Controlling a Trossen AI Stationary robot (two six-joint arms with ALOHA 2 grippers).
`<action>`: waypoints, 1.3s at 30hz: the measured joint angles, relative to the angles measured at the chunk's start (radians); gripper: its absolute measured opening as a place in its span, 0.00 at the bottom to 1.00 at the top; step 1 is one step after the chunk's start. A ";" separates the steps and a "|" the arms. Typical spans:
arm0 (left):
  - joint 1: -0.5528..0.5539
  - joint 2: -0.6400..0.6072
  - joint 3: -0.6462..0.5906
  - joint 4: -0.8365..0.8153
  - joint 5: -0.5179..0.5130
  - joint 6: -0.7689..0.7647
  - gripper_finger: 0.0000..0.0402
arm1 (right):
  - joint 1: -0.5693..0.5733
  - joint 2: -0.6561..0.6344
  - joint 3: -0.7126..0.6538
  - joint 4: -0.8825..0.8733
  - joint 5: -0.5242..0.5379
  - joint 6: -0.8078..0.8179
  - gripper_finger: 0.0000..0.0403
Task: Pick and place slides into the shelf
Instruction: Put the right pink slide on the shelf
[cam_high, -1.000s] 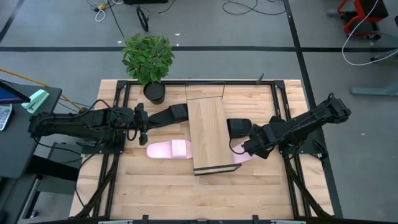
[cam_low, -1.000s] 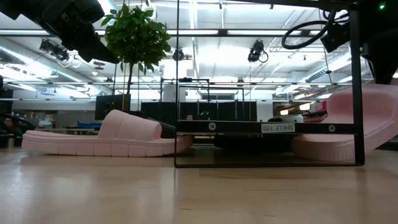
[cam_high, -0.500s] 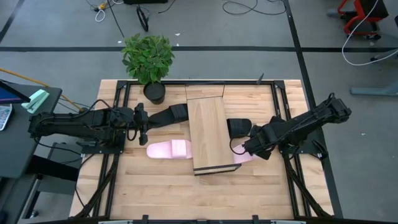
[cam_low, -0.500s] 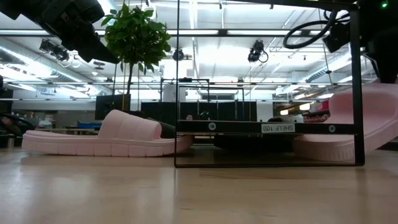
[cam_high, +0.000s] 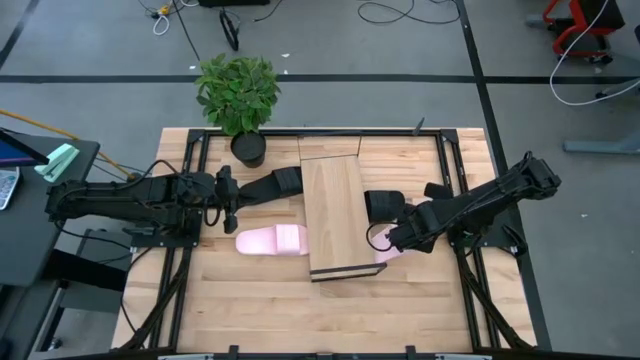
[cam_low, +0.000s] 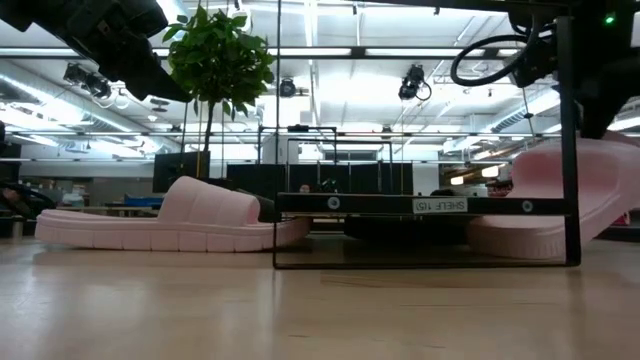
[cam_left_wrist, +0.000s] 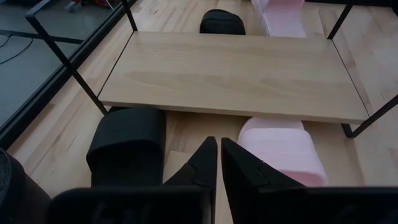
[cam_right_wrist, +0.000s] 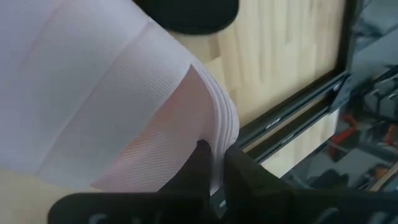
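Note:
The light-wood shelf (cam_high: 335, 215) stands mid-table. To its left, a black slide (cam_high: 270, 185) and a pale pink slide (cam_high: 275, 240) lie flat on their soles. My left gripper (cam_high: 228, 200) hovers shut just left of them, touching nothing; its wrist view shows it between the black slide (cam_left_wrist: 127, 146) and the pink slide (cam_left_wrist: 283, 146). To the shelf's right lie a second black slide (cam_high: 380, 203) and a second pink slide (cam_high: 385, 255), which my right gripper (cam_high: 395, 238) is shut on. My right gripper pinches the second pink slide by its sole edge (cam_right_wrist: 225, 127) at the end away from the shelf, between the two fingers. That end (cam_low: 600, 170) is raised and the slide is tilted. Its other end (cam_low: 500, 240) rests on the table under the shelf's edge.
A potted plant (cam_high: 240, 95) stands at the table's far edge, left of the shelf. Black frame rails (cam_high: 190, 250) run along the table's left and right sides. Bare wooden tabletop (cam_high: 320, 315) lies toward the near edge.
My right gripper has moved a little toward the table's left, swinging the held end of the tilted pink slide toward the table's far side. In the low view the shelf has slid slightly toward the left. My left arm has kept still.

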 joint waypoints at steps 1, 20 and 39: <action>0.000 0.000 0.000 -0.002 0.000 -0.003 0.06 | -0.002 0.000 0.000 0.001 0.009 -0.009 0.05; 0.000 0.000 0.000 -0.019 0.000 -0.006 0.06 | -0.017 0.000 0.000 -0.011 0.178 -0.331 0.05; 0.000 0.000 0.000 -0.021 0.000 -0.032 0.06 | -0.017 -0.001 0.000 -0.013 0.227 -0.459 0.05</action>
